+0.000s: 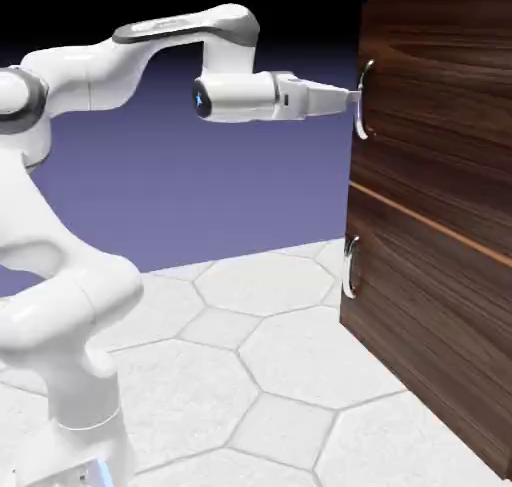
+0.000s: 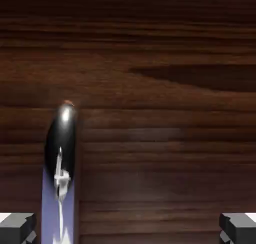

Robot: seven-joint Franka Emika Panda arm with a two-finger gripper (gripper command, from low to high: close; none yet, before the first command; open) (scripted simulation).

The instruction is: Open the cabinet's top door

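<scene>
Now my arm holds level at the top door's handle, jaws spread.

Largest on my screen is the cabinet (image 1: pixel 440 205), a tall box of dark walnut grain filling the exterior view's right, its streaks running slantwise across two stacked panels split by a thin lighter seam. I see the top door (image 1: pixel 445 85) as the upper panel, shut flush, with its curved silver handle (image 1: pixel 363 100) standing upright at the near edge; the lower handle (image 1: pixel 350 267) is of like shape. My white, glossy, rounded arm (image 1: pixel 70 275) rises from the lower left. I find the gripper (image 1: pixel 352 98) pointing level, its tip right at the upper handle, fingers wide apart and holding nothing; in the hand view the two grey fingertips (image 2: pixel 17 228) sit at opposite bottom corners, with the polished handle showing dark between them, left of middle, against the wood. Beneath lies a pale, speckled floor (image 1: pixel 250 365) scored in hexagons, before a plain blue-violet backdrop (image 1: pixel 220 195).
</scene>
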